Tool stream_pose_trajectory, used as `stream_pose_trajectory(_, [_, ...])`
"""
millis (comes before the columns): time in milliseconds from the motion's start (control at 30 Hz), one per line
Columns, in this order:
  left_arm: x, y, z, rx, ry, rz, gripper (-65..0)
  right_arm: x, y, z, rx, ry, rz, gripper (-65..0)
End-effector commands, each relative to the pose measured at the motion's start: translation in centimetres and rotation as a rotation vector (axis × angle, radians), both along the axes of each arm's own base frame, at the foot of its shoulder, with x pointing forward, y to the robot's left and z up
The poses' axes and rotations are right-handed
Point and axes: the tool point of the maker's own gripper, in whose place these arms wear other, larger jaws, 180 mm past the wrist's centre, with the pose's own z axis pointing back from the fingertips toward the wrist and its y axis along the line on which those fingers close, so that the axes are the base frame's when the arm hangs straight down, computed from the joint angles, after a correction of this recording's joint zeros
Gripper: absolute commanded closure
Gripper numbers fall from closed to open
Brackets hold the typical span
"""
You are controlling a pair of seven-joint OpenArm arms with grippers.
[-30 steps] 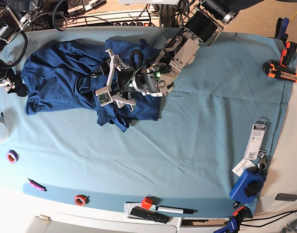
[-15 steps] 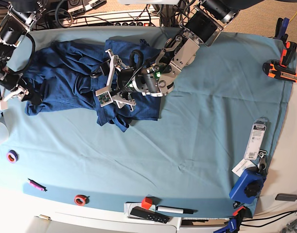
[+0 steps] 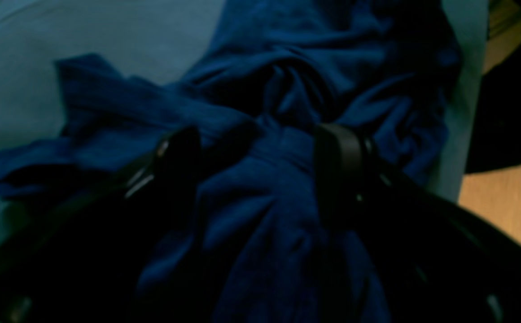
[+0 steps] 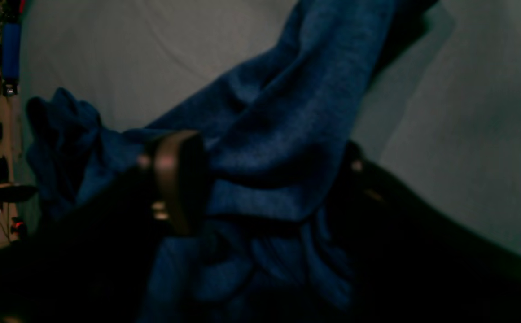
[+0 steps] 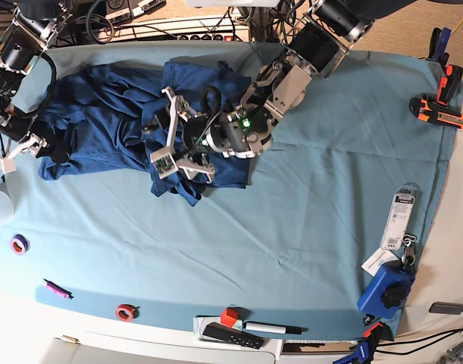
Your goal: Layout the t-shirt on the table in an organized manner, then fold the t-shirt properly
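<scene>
The dark blue t-shirt lies crumpled at the far left of the teal table. My left gripper hovers well above the shirt's right part. In the left wrist view the left gripper is open, its fingers straddling a bunched fold of shirt. My right gripper is at the shirt's left edge. In the right wrist view the right gripper has its fingers apart with shirt fabric lying between them.
Two tape rolls, a pink marker, a red cube, a remote and a pen lie along the front edge. A blue tool, a packaged item and orange tools sit at the right.
My right gripper has moved from beside the table's left edge onto the shirt's left edge. My left gripper has shifted slightly toward the front over the shirt.
</scene>
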Motion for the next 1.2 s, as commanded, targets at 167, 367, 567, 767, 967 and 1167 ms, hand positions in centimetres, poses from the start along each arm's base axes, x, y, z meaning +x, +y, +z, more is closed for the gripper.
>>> stream_pose_trajectory(167, [3.8, 1.9, 4.2, -0.093, -0.063, 0.115, -36.6, -2.1, -0.2, -1.4, -0.036, 0.127, 0.047, -5.3])
stream_pose_trajectory(367, [6.4, 6.4, 4.3, -0.145, 0.02, 0.22, -36.4, 0.6, 0.9, 2.1, 0.1, -0.071, 0.008, 0.0])
stream_pose_trajectory(567, [8.6, 12.9, 3.3, -0.133, 0.031, 0.329, -36.4, 3.5, 0.9, 9.5, 0.235, -0.396, -0.04, 0.0])
stream_pose_trajectory(767, [9.1, 18.0, 2.2, -0.104, 0.054, 0.394, -36.4, 3.0, 2.6, 10.2, 0.197, -0.43, 0.005, 0.0])
stream_pose_trajectory(967, [8.7, 18.8, 1.9, -0.091, 0.049, 0.374, -36.4, 1.7, 9.2, 9.8, 0.211, -0.482, 0.095, 0.0])
stream_pose_trajectory(1167, [8.6, 18.7, 2.0, -0.095, 0.047, 0.361, -36.3, 0.5, 15.7, 13.0, 0.191, -0.614, 0.183, 0.0])
